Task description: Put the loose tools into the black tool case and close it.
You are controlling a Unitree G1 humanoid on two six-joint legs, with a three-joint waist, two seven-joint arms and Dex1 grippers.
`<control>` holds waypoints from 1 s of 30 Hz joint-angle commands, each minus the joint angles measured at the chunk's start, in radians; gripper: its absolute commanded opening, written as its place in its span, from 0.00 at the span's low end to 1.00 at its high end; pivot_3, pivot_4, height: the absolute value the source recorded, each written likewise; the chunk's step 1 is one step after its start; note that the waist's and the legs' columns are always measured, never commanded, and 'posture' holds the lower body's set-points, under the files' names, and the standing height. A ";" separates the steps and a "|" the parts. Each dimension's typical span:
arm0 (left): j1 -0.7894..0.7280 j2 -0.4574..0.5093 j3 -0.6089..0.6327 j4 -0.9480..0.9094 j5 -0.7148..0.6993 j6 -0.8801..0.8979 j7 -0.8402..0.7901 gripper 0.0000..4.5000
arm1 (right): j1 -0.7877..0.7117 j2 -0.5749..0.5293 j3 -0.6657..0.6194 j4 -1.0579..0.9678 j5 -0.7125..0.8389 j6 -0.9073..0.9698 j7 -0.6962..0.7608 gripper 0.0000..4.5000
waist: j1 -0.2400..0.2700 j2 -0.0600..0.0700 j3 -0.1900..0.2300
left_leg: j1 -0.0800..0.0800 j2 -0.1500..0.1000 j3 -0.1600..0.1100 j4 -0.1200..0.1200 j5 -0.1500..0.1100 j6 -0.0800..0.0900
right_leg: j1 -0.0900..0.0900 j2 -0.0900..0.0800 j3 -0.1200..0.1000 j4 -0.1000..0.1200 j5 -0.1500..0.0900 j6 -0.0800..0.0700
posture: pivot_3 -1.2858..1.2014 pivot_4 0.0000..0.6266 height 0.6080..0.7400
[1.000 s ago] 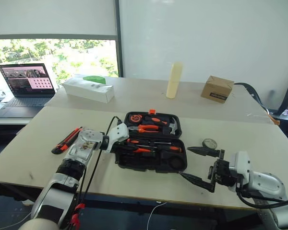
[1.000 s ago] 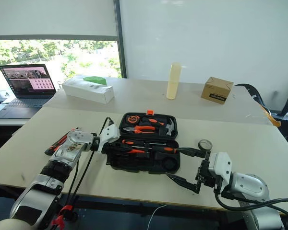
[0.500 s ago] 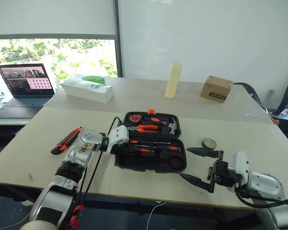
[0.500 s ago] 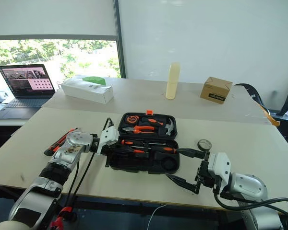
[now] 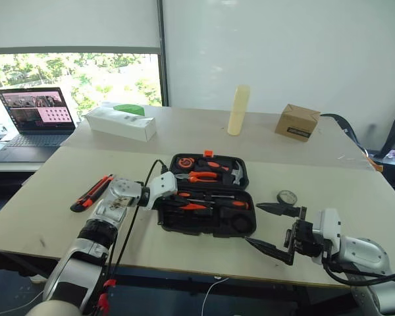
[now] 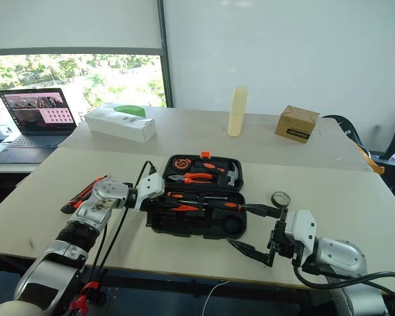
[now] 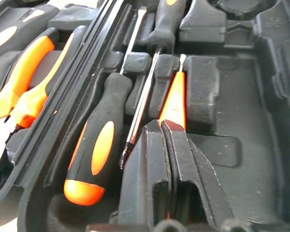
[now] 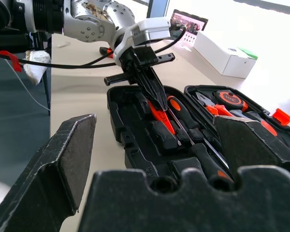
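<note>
The left claw (image 7: 166, 126) is squeezing the slim orange tool (image 7: 174, 100) inside the black tool case (image 5: 207, 224). The right claw (image 5: 268, 227) is hanging wide open, holding nothing.

Open laptop (image 5: 34, 122), screen lit, far left on a separate desk by the window. White oblong box (image 5: 120, 123) with a green patch on top, far left of the table (image 5: 46, 217). Tall pale yellow cylinder (image 5: 239, 110), upright, far centre. Brown cardboard box (image 5: 297, 122), far right. Small round dial gauge (image 5: 287, 197), flat on the table, right of centre.
</note>
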 commanded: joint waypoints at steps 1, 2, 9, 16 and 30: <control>-0.005 0.005 -0.018 -0.002 0.016 -0.004 -0.016 0.02 | -0.005 0.007 -0.007 -0.019 0.004 -0.015 -0.008 1.00 | 0.000 0.000 0.000 | 0.000 0.000 0.000 0.000 0.000 0.000 | 0.000 0.000 0.000 0.000 0.000 0.000 | 0.52 0.24 1.00; -0.002 0.007 -0.020 -0.005 0.016 -0.004 -0.022 0.02 | -0.007 0.008 -0.006 -0.018 0.003 -0.015 -0.008 1.00 | 0.000 0.000 0.000 | 0.000 0.000 0.000 0.000 0.000 0.000 | 0.000 0.000 0.000 0.000 0.000 0.000 | 0.52 0.24 1.00; 0.053 0.023 0.060 -0.095 -0.065 0.019 -0.010 0.02 | -0.023 0.019 -0.004 0.008 -0.007 -0.030 -0.009 1.00 | -0.001 0.000 0.000 | 0.000 0.000 0.000 0.000 0.000 0.000 | 0.000 0.000 0.000 0.000 0.000 0.000 | 0.52 0.24 1.00; 0.341 0.172 0.369 -0.362 -0.310 0.051 -0.002 0.49 | -0.030 0.030 -0.019 0.044 0.015 -0.038 0.017 1.00 | -0.019 0.000 0.000 | 0.000 0.002 0.000 -0.001 0.000 0.000 | -0.002 0.000 0.000 0.000 0.000 0.000 | 0.52 0.24 1.00; 1.062 0.144 0.962 -0.462 -0.427 0.031 0.343 0.99 | -0.024 0.077 -0.017 0.049 -0.009 -0.133 0.020 1.00 | 0.003 0.000 0.000 | 0.003 0.004 0.001 -0.002 -0.002 0.001 | 0.000 -0.006 -0.002 -0.001 0.000 -0.001 | 0.52 0.24 1.00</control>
